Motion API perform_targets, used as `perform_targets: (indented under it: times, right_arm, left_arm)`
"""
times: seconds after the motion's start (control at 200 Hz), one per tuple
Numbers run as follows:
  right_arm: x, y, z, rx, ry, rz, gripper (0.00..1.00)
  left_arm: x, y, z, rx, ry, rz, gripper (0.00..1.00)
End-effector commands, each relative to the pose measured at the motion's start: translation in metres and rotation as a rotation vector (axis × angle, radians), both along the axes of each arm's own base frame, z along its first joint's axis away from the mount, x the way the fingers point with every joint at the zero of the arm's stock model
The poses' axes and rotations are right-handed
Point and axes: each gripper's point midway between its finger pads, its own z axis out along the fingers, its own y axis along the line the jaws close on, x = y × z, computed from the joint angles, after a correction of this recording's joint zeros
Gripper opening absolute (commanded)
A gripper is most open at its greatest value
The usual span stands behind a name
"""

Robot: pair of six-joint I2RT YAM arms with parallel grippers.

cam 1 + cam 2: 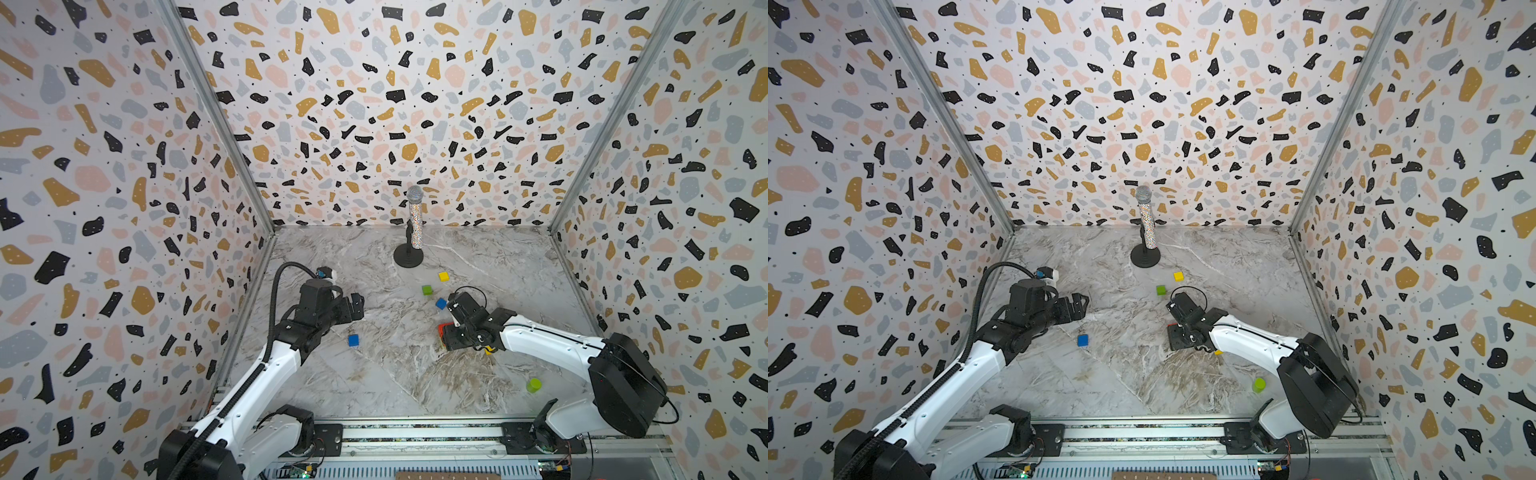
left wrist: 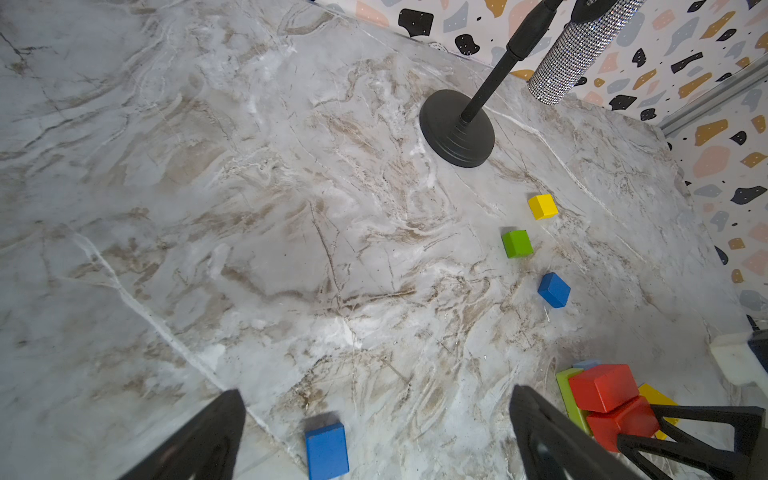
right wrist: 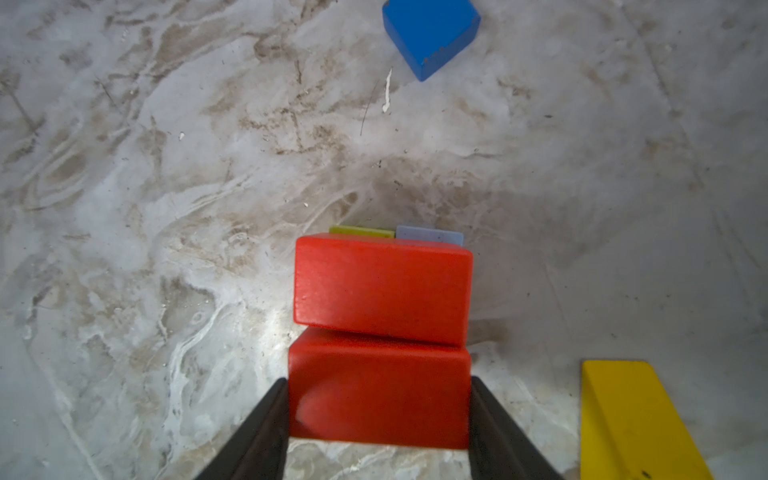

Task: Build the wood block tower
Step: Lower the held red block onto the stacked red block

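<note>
My right gripper (image 3: 379,380) is shut on a red brick (image 3: 380,390) low over the marble table (image 1: 386,374). A second red brick (image 3: 382,286) lies against it, with a green piece (image 3: 361,231) and a light-blue piece (image 3: 430,236) underneath. A yellow brick (image 3: 631,419) lies beside them. No tall tower shows, only this low stack (image 1: 444,326). My left gripper (image 2: 376,390) hangs open and empty above a blue brick (image 2: 327,451), which also shows in both top views (image 1: 353,340). Loose yellow (image 1: 443,276), green (image 1: 427,289) and blue (image 1: 441,304) cubes lie farther back.
A glittery microphone (image 1: 414,224) on a black stand (image 1: 408,259) stands at the back middle. A lime-green cylinder (image 1: 534,385) sits near the front right, beside the right arm. Patterned walls close in three sides.
</note>
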Motion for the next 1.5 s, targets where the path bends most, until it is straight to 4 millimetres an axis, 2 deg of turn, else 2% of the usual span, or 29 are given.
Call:
perform_targets:
  times: [0.0, 1.186, 1.342, 1.497]
  right_arm:
    - [0.0039, 0.0007, 0.0034, 0.005, -0.011, -0.012, 0.46]
    - [0.0067, 0.0029, 0.0005, 0.01, -0.003, -0.012, 0.46]
    - [0.0072, 0.0032, 0.0005, 0.01, -0.004, -0.012, 0.5]
    - [0.0061, 0.0033, -0.0007, 0.01, 0.001, -0.008, 0.58]
  left_arm:
    - [0.0018, 0.001, 0.0109, 0.01, -0.036, -0.001, 1.0]
    - [0.0014, 0.0013, 0.0122, 0.01, -0.041, 0.0, 1.0]
    - [0.0013, 0.0019, 0.0122, 0.011, -0.041, 0.001, 1.0]
    - [0.0013, 0.0017, 0.0124, 0.012, -0.042, 0.0, 1.0]
